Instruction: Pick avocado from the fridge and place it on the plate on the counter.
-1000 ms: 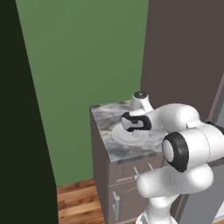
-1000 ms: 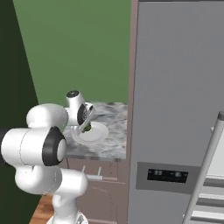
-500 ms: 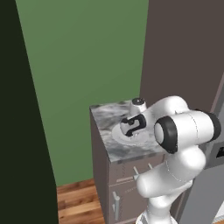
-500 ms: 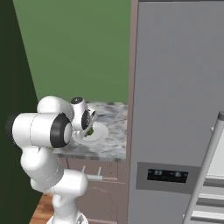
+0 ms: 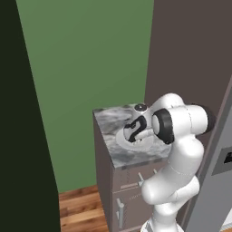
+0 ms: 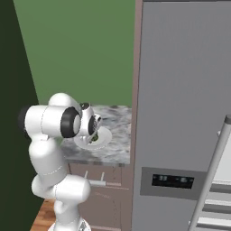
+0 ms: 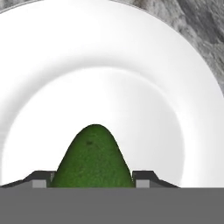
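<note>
Hand view: the avocado point(image 7: 94, 159) sits between the two dark fingers point(image 7: 40, 178), one tip against each of its sides, so the fingers are wide apart on it and holding it. Behind the avocado lies the white plate point(image 7: 131, 57), whose centre well and raised rim take up most of the frame; whether the avocado touches the plate cannot be told. The marbled surface point(image 7: 197, 26) shows past the plate rim at the upper right corner. Left base view: the arm bends down over the surface point(image 5: 108, 131), and the gripper point(image 5: 136, 131) is directly above the plate point(image 5: 123, 139), which rests near the middle of the surface, slightly toward its front edge. The brown cabinet point(image 5: 124, 190) under the surface carries silver bar handles on its front. Right base view: the gripper point(image 6: 93, 131) is over the plate point(image 6: 101, 140), with a small patch of the avocado point(image 6: 93, 136) visible at the fingers. The fridge point(image 6: 180, 113) stands just beside the right edge of the surface point(image 6: 115, 118), its black display panel point(image 6: 173, 180) low on the door. A green wall point(image 6: 81, 49) stands behind the surface.
</note>
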Available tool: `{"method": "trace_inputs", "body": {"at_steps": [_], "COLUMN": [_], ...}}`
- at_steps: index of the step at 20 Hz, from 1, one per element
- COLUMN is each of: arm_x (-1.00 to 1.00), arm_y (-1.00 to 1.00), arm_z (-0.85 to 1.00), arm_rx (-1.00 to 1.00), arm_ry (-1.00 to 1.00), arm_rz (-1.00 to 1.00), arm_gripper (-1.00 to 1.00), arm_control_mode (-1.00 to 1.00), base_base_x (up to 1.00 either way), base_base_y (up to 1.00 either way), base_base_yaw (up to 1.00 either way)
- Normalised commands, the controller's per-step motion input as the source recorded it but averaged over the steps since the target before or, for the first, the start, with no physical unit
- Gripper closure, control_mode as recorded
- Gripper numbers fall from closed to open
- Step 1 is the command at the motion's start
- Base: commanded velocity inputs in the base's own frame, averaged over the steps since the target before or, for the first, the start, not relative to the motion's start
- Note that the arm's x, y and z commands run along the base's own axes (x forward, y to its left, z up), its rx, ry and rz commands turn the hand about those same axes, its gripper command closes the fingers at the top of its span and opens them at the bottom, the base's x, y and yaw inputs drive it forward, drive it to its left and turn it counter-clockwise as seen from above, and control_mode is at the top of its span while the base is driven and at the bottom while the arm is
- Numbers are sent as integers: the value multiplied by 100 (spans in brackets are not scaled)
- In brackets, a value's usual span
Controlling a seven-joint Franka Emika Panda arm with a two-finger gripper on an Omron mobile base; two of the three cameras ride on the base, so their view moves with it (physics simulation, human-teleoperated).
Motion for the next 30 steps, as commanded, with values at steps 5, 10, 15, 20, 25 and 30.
{"method": "trace_inputs", "body": {"at_steps": [5,10,15,20,25,30], "arm_x": [29,18,0,-2,-46,-73], "arm_y": [0,0,-8,-12,-11,0], "arm_z": [-28,-16,0,5,58,88], "arm_rx": [0,0,4,7,14,10], "arm_ry": [2,1,-2,-11,-27,-25], "arm_rz": [0,0,0,0,0,0], "arm_gripper": [100,-100,-100,-100,-100,-100], "arm_control_mode": [-100,-100,-100,-100,-100,-100], "base_base_x": [0,0,0,0,0,0], "base_base_y": [0,0,0,0,0,0], "base_base_yaw": [0,0,0,0,0,0]}}
